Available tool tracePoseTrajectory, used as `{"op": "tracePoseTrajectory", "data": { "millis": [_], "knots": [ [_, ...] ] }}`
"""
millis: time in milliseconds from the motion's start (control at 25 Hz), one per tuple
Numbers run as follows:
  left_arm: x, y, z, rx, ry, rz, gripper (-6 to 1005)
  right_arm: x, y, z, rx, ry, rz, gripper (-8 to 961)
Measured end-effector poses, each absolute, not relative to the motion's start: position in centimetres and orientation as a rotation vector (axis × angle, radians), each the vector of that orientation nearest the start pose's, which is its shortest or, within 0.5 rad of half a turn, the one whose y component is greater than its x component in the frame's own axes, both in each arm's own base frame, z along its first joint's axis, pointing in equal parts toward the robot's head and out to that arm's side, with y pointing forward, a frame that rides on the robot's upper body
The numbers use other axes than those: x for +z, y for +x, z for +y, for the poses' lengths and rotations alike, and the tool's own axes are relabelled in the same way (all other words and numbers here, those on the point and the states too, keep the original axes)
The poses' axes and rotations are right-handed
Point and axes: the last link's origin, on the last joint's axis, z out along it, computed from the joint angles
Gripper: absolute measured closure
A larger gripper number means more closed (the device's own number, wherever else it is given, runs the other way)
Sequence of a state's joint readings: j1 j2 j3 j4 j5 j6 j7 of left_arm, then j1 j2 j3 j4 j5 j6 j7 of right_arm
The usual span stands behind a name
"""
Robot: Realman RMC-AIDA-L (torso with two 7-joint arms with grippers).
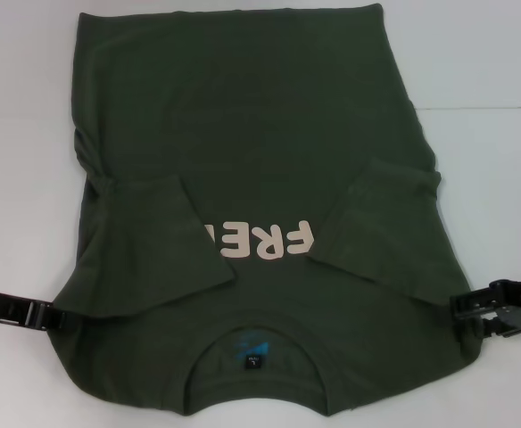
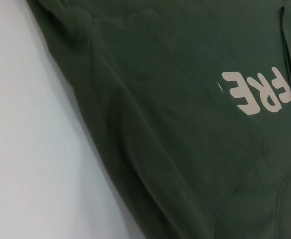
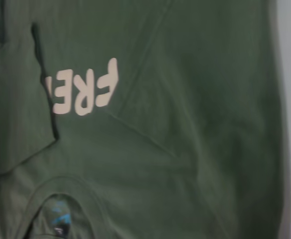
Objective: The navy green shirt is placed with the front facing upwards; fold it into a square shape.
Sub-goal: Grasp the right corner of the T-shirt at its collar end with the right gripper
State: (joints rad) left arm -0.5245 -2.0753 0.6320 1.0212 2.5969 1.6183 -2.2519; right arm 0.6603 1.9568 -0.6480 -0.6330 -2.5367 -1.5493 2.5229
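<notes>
The navy green shirt point(image 1: 252, 134) lies flat, front up, on the white table point(image 1: 20, 134), collar point(image 1: 256, 323) toward me. Both short sleeves are folded inward: one point(image 1: 149, 241) covers the start of the pale pink lettering point(image 1: 265, 239), the other point(image 1: 381, 227) its end. My left gripper point(image 1: 51, 316) sits at the shirt's left shoulder edge. My right gripper point(image 1: 461, 308) sits at the right shoulder edge. Both are low, at table height. The left wrist view shows shirt point(image 2: 185, 149) and lettering point(image 2: 257, 92); the right wrist view shows shirt point(image 3: 185, 124), lettering point(image 3: 83, 92) and neck label point(image 3: 61, 216).
White table surface shows on both sides of the shirt and beyond its far hem point(image 1: 234, 13). A dark label with blue print point(image 1: 252, 349) lies inside the collar. The cloth is bunched into wrinkles at the left side point(image 1: 86, 152).
</notes>
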Motion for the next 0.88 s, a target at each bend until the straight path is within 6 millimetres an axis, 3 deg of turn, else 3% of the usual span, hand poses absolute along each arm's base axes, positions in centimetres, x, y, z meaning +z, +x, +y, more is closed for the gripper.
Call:
{"op": "tracePoseTrajectory", "data": {
  "millis": [880],
  "knots": [
    [5.28, -30.89, 32.34, 0.01, -2.365, -1.56, 971, 3.5, 31.09, 34.51, 0.002, -2.183, 2.008, 133]
  ]
}}
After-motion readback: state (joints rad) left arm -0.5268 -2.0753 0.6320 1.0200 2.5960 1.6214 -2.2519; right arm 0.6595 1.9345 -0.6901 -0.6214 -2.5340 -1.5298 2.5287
